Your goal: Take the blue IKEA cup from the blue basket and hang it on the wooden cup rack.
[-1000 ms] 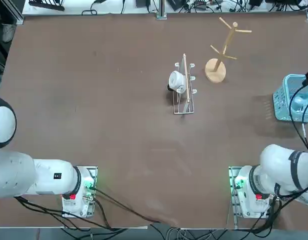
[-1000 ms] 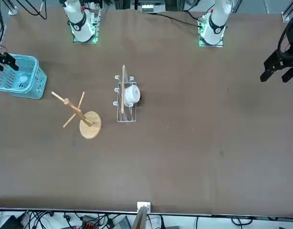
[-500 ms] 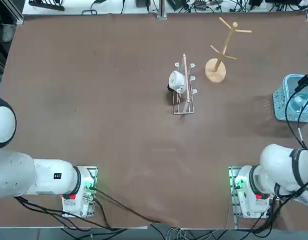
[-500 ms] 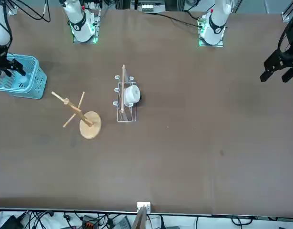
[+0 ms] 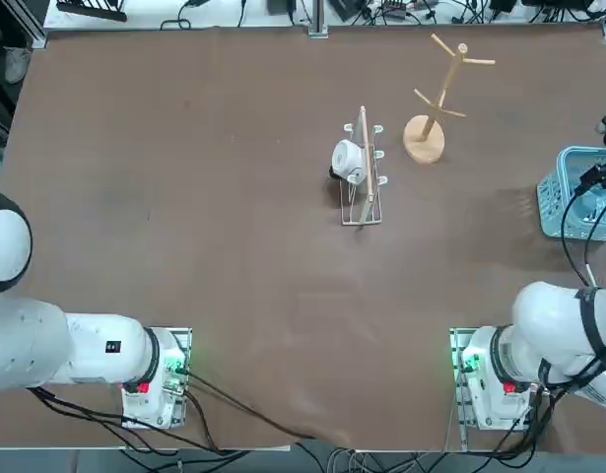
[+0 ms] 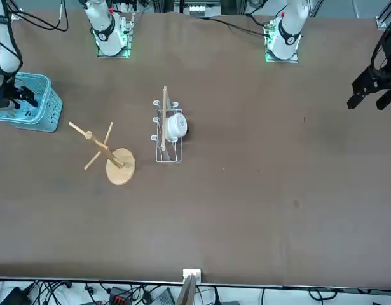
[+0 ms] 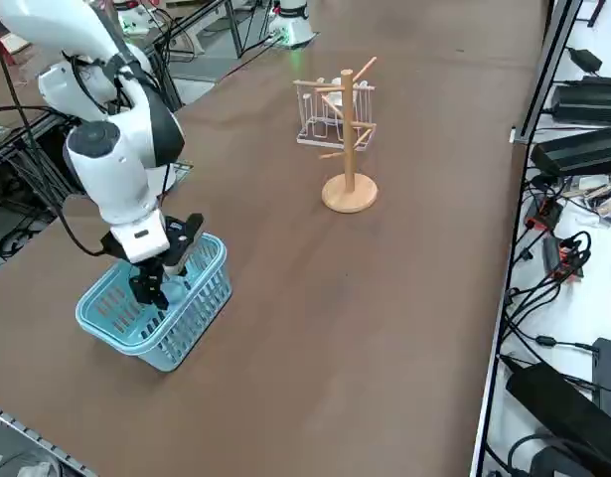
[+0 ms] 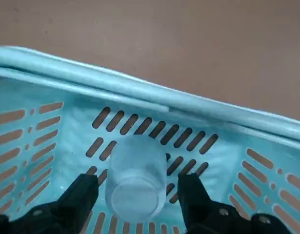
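The right arm's black two-finger gripper (image 8: 139, 192) hung wide open inside the light-blue slotted plastic basket (image 7: 186, 318), fingers flanking but not gripping the small pale-blue plastic cup (image 8: 136, 180) lying on the basket's floor

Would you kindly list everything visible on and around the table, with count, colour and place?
blue basket: one, light blue, at the table's right edge.
blue IKEA cup: one, pale blue, lying in the basket.
wooden cup rack: one, light wood, mid-table, pegs bare.
wire rack: one, white wire with wooden bar, beside the cup rack.
white mug: one, on the wire rack.
table: one, brown.
right hand: one, black fingers, open, lowered into the basket either side of the cup.
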`<state>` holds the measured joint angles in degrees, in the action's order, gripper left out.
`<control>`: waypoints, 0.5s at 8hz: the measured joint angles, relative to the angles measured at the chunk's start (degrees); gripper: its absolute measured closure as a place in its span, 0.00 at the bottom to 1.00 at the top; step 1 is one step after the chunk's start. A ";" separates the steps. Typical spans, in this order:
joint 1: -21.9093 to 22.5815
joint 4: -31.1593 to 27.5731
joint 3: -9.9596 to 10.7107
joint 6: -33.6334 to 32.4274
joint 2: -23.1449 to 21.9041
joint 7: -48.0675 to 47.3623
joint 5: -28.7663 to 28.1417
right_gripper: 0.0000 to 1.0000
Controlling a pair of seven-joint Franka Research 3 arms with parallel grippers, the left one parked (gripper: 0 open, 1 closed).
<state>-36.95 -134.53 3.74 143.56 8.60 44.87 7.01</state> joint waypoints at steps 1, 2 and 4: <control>-0.03 0.02 0.00 0.49 0.79 0.07 0.00 0.00; -0.11 0.03 0.00 0.55 1.03 0.15 0.00 0.00; -0.25 0.03 0.00 0.55 1.39 0.49 0.00 0.00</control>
<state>-37.20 -134.50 3.74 144.11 9.99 45.36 7.01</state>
